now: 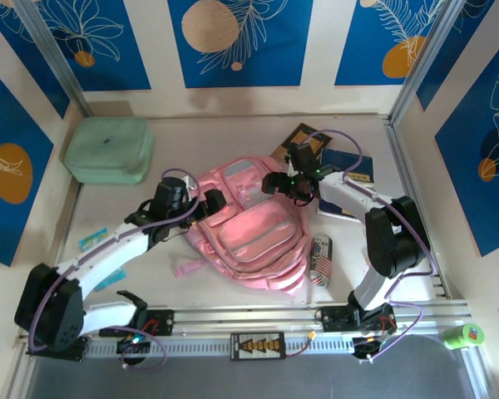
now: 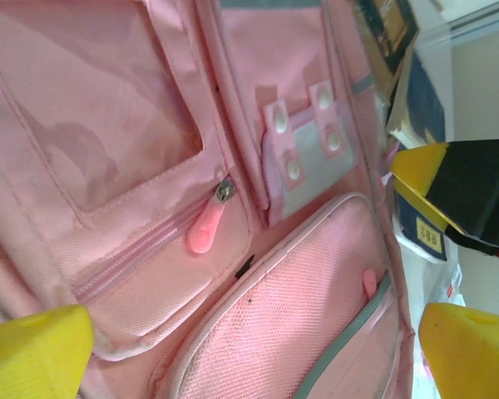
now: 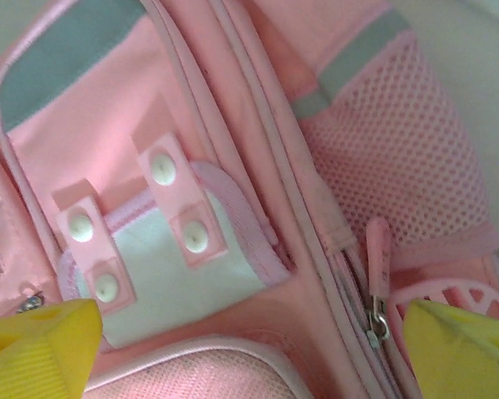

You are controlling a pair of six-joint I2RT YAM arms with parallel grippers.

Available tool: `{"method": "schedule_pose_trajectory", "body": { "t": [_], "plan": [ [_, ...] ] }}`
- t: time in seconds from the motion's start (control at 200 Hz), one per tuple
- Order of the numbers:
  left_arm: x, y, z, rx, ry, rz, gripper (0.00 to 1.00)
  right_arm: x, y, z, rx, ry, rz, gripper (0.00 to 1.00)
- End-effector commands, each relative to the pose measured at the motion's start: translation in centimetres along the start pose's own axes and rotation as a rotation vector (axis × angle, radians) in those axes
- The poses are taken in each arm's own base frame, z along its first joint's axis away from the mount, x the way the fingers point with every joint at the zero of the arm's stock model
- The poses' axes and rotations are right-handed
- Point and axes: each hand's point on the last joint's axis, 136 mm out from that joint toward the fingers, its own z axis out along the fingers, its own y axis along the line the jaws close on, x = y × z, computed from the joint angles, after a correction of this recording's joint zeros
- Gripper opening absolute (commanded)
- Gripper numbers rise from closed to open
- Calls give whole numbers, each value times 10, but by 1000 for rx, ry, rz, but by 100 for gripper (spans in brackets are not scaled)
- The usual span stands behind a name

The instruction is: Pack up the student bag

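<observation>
**Jaws wide over the student bag**

My left gripper stands fully spread above the zipped front pocket, my right gripper spread above the snap tabs; both empty. The bag lies flat in the middle of the table.

The student bag is pink with pale grey trim, the case mint green, the can red-and-white striped; blue wall panels carry white leaf outlines and orange circles.

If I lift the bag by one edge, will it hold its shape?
Probably not: the bag lies flat and creased, so it should sag. Its loose strap would likely trail. It looks unfilled, so probably light.
</observation>
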Motion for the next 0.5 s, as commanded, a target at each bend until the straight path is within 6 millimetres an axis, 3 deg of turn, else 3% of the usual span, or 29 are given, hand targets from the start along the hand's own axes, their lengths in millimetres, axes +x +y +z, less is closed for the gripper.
{"method": "schedule_pose_trajectory", "body": {
  "t": [0.0,0.115,0.235,0.43,0.495],
  "plan": [
    [3,-6,19,17,40,-44,100,21,-4,0,-10,61,46,93],
    [7,8,37,-33,93,-29,100,32,-5,8,-18,108,58,93],
    [-2,36,39,-119,78,-26,100,41,7,13,-81,156,49,93],
    [-51,91,31,-234,24,33,100,61,60,27,-222,260,6,90],
    [-67,98,36,-254,25,76,100,59,71,33,-235,256,19,90]
  ]
}}
